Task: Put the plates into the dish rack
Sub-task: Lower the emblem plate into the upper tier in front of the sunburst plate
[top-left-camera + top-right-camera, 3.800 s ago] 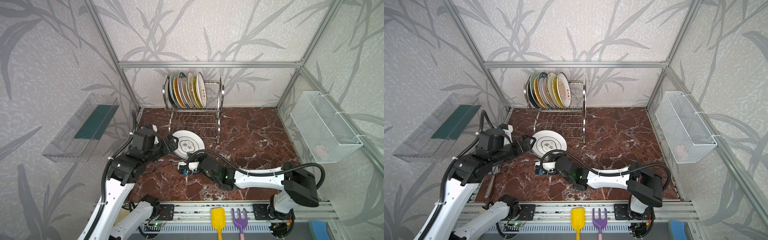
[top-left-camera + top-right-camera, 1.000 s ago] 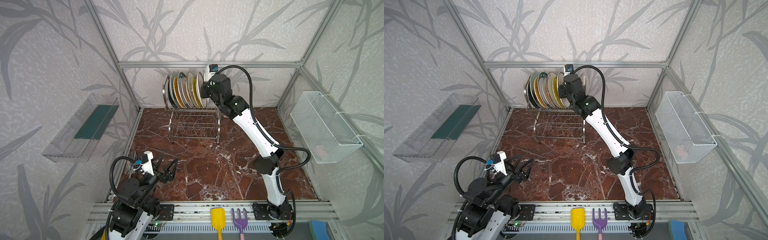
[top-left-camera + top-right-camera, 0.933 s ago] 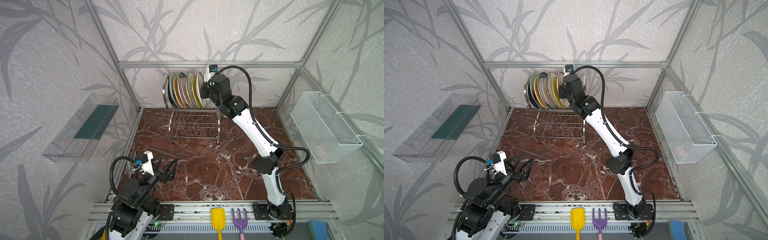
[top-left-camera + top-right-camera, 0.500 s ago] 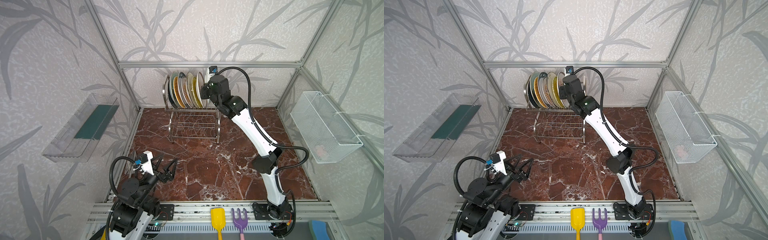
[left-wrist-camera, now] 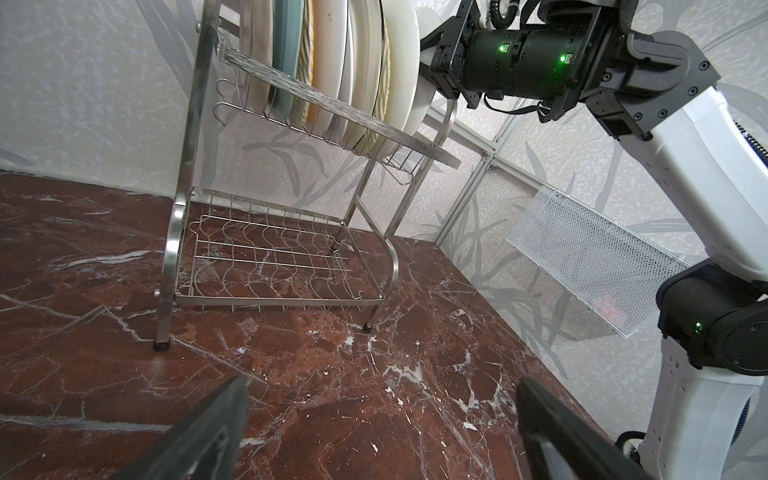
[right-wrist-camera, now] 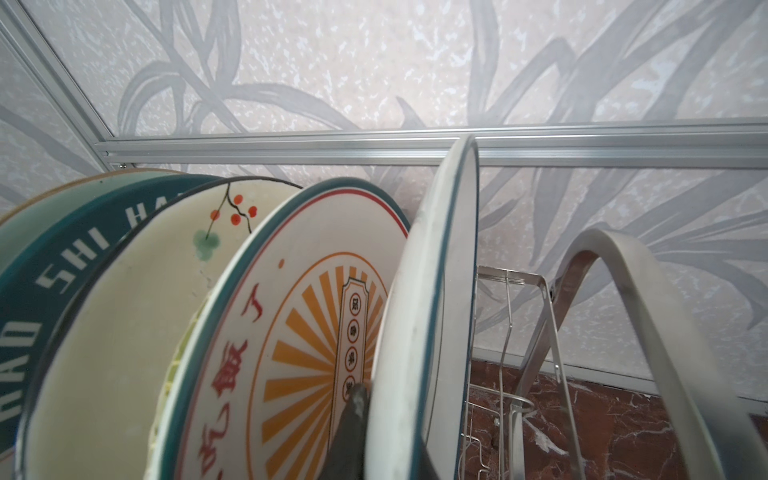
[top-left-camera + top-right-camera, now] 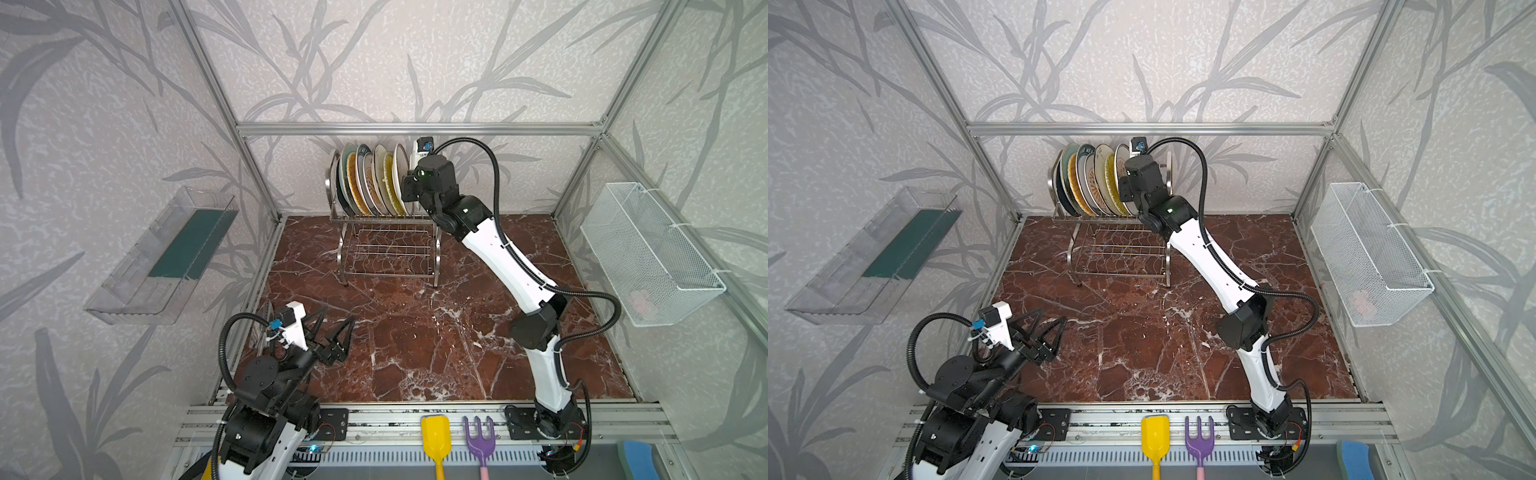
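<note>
Seating the plate (image 6: 440, 270) in the rack's (image 7: 390, 249) last upper slot, the right gripper (image 6: 365, 419) pinches its rim; hold it upright and lower until the wires catch. Room is tight between the sunburst plate (image 6: 299, 332) and the end arch (image 6: 615, 249). The left gripper (image 7: 336, 314), well in front of the rack, gapes empty

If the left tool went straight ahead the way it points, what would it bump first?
Probably the dish rack, around its lower shelf. The open left tool points across the marble floor toward it, though depth is unclear.
</note>
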